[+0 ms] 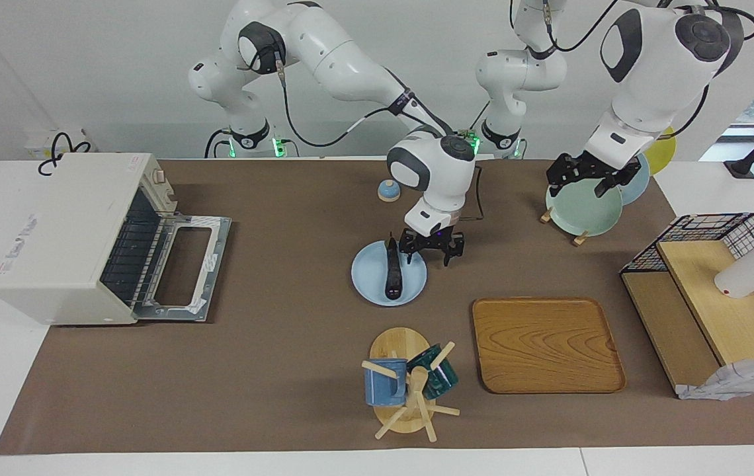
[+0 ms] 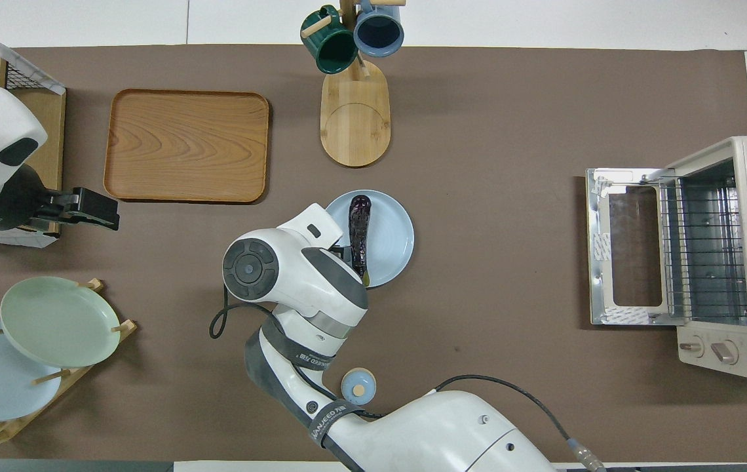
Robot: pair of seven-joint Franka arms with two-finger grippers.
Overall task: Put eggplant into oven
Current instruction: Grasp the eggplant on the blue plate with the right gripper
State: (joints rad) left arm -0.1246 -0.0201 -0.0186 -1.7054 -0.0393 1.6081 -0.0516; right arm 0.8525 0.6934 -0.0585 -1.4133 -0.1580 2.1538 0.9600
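Slim, glossy, dark purple-black eggplant (image 1: 393,270) lying flat on a pale blue plate (image 1: 367,277) at mid-tabletop (image 1: 271,344), well apart from the oven (image 1: 63,235). Long axis running toward and away from the robots, stem end nearer to them, rounded tip pointing toward the mug rack (image 1: 407,387). Off-white oven at the right arm's end, door dropped flat, wire rack showing inside. Right end effector (image 1: 431,248) low over the plate's rim on the side toward the left arm's end, just beside the eggplant's stem end; fingers spread apart, clamped on nothing. Left end effector (image 1: 586,177) up over the gap between the dish rack and the wooden tray, waiting; fingers apart, holding nothing. Wooden tray (image 1: 545,344) beside the mug rack.
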